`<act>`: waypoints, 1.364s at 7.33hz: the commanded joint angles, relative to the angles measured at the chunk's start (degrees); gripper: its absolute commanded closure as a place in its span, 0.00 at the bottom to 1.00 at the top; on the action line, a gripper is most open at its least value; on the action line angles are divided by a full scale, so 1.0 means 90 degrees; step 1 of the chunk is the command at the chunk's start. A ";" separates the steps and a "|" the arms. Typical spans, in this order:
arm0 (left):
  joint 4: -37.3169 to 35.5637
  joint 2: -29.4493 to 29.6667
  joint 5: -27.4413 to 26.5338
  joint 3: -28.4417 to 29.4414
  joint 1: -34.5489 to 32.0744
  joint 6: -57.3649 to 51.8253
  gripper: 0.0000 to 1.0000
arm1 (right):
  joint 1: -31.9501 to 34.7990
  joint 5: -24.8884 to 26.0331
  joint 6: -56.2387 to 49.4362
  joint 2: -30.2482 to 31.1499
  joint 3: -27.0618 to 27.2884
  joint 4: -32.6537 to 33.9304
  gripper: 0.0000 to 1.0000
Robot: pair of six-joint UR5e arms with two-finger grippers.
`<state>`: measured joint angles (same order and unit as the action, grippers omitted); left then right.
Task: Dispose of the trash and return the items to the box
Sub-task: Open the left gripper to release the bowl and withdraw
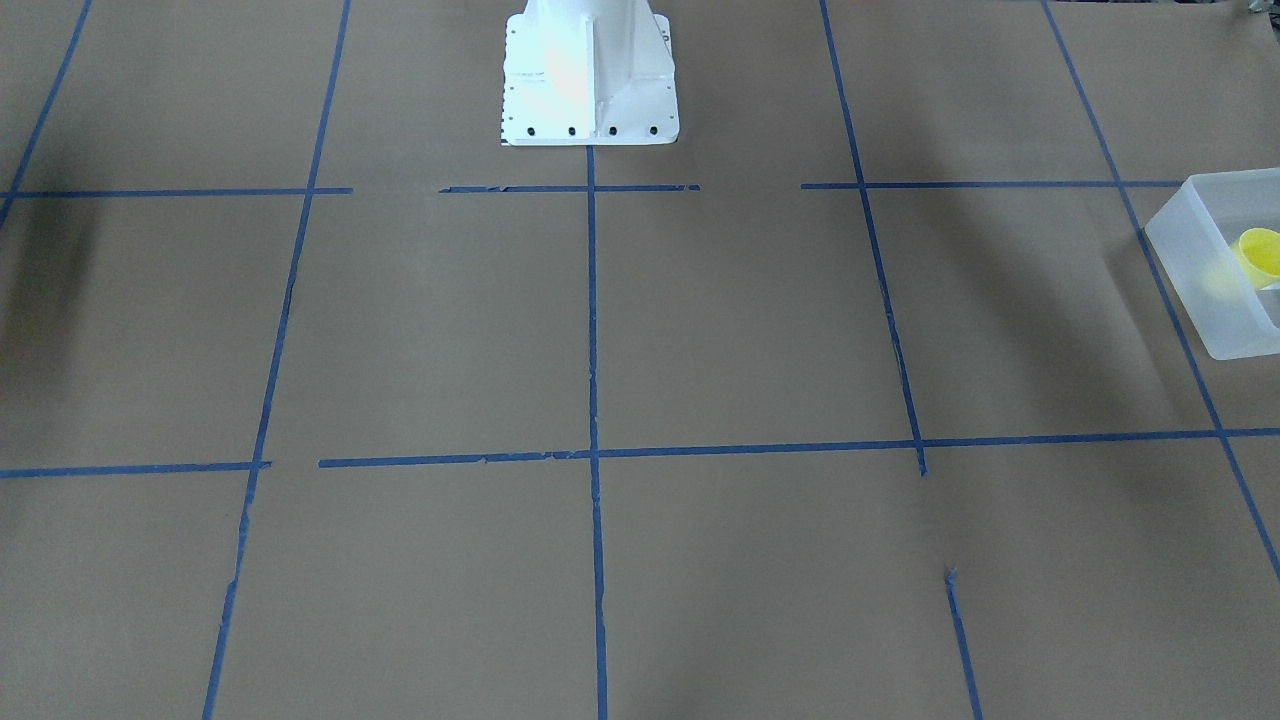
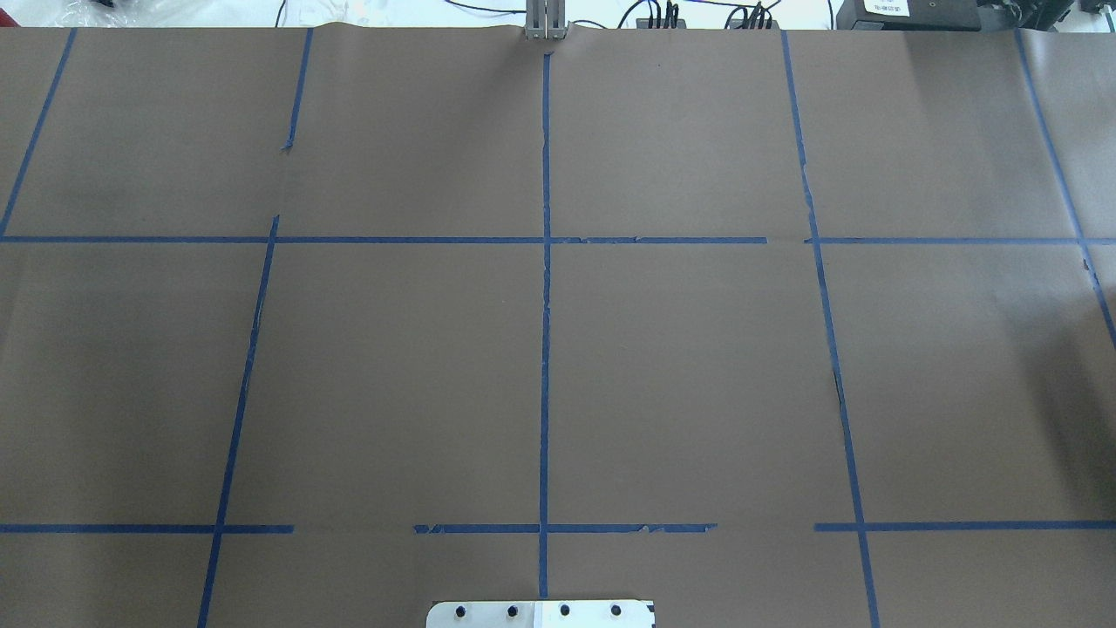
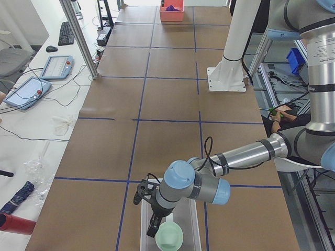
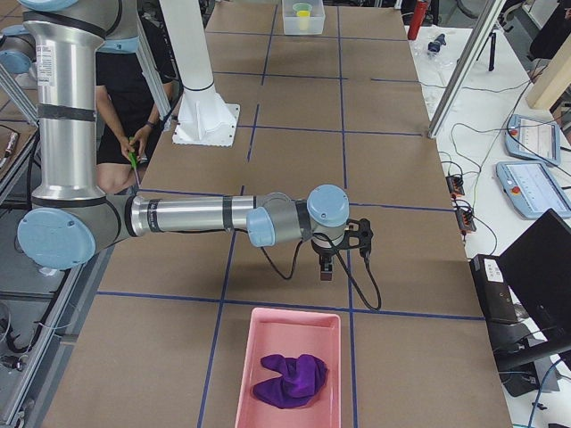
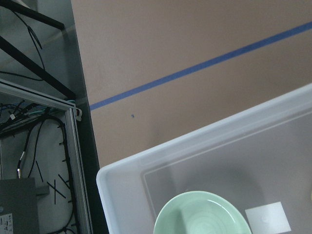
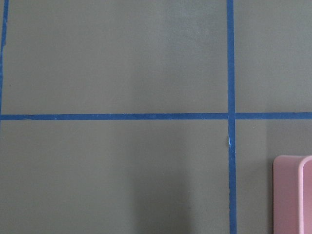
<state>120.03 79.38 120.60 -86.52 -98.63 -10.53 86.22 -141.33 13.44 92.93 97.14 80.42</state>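
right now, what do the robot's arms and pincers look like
Both the left arm and right arm are silver tubes with pale blue joint caps. A black cable loops near each wrist. The left pincer and right pincer look black.

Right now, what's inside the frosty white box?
A mint-green bowl and a yellow cup are in the box. In the left side view, the left arm covers part of the box, so the cup is hidden there.

Silver tube links point(image 4: 187, 215), pale blue joint caps point(image 3: 179, 175), black cables point(image 4: 367, 278) looping by the dark right gripper point(image 4: 326, 273); white pedestal point(image 1: 588, 75) with black screws point(image 1: 571, 131) along its base
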 commanded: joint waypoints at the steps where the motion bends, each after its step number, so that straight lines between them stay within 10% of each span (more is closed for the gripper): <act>1: -0.1754 0.0504 0.0415 -0.0687 0.0011 0.0300 0.00 | 0.0000 0.0000 0.0000 -0.0003 -0.0002 0.0000 0.00; 4: -0.3285 0.0604 0.1150 -0.1391 0.0312 0.0407 0.00 | 0.0000 0.0000 -0.0009 -0.0013 0.0008 0.0000 0.00; 10: -0.3113 0.0584 0.1151 -0.1540 0.0812 0.1218 0.00 | 0.0010 -0.0019 -0.0068 0.0104 -0.0080 0.0010 0.00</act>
<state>90.87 84.68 130.95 -101.08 -91.40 0.41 86.27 -141.50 12.79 93.64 96.71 80.44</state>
